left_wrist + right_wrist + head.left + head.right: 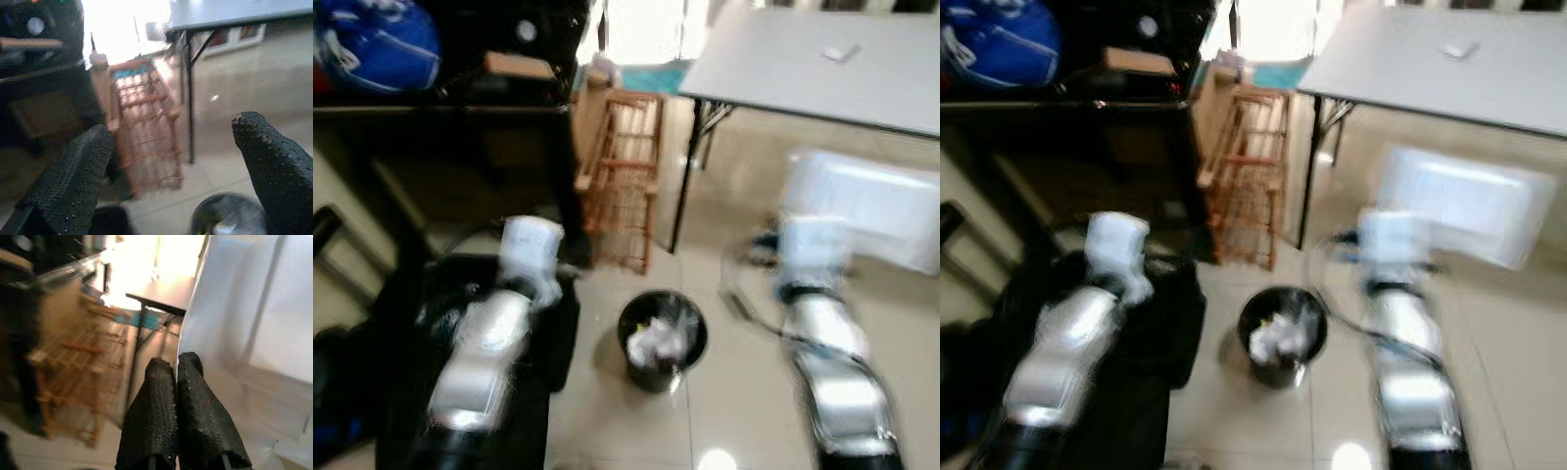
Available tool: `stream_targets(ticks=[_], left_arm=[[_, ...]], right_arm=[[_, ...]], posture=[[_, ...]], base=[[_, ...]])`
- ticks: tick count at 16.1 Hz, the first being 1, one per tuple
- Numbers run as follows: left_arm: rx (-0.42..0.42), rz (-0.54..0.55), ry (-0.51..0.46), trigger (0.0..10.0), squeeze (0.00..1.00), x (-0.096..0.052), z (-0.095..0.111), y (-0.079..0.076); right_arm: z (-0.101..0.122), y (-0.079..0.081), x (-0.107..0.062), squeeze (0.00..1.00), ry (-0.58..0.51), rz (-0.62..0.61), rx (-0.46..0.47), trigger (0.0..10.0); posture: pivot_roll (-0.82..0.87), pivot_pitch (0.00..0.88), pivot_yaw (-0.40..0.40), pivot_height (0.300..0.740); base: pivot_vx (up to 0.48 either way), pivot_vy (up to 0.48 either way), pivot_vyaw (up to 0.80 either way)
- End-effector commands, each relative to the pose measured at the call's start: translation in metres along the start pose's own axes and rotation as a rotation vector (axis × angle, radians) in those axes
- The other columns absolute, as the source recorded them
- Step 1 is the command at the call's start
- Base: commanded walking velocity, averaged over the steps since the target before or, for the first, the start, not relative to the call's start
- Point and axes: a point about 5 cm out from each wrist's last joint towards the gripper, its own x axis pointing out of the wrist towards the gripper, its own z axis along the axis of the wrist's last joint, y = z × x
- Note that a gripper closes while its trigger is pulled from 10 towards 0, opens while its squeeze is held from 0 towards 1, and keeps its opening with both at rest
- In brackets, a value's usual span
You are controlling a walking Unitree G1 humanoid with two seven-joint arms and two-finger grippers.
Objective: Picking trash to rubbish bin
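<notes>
Black and round, the rubbish bin [662, 341] stands on the pale tiled floor [744, 411] between the robot's 2 silver arms, with crumpled white trash [658, 345] inside it. Both head views are blurred. Just behind the bin stands a wooden rack [622, 181], beside a grey folding table [822, 69]. From its wrist camera, the left gripper [176, 161] has its fingers spread wide with nothing between them, while the right gripper [177, 377] has its 2 fingers pressed together on the edge of a white plastic tray
</notes>
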Motion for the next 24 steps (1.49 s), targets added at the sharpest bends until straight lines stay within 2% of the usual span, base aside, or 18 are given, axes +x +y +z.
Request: stream_targets(ticks=[1,15,21,24], left_arm=[[-0.006,-0.030,-0.027,10.0,0.00,0.004,0.006,-0.009],[0.007,-0.040,-0.020,10.0,0.00,0.003,0.003,-0.011],[0.018,-0.049,-0.005,10.0,0.00,0.004,0.000,-0.013],[0.023,-0.055,0.029,10.0,0.00,0.001,-0.012,-0.016]], right_arm=[[-0.002,-0.013,-0.002,0.00,0.004,-0.040,-0.016,10.0],[-0.002,-0.012,-0.003,0.00,0.006,-0.030,-0.020,10.0],[-0.004,-0.011,-0.004,0.00,0.013,-0.028,-0.018,10.0],[-0.005,-0.008,-0.003,0.00,0.018,-0.020,-0.006,10.0]], posture=[[-0.01,0.083,0.052,0.740],[-0.02,0.083,0.053,0.740],[-0.02,0.082,0.055,0.740],[-0.01,0.086,0.052,0.740]], base=[[0.352,0.000,0.00],[0.347,0.000,0.00],[0.000,0.000,0.00],[0.000,0.000,0.00]])
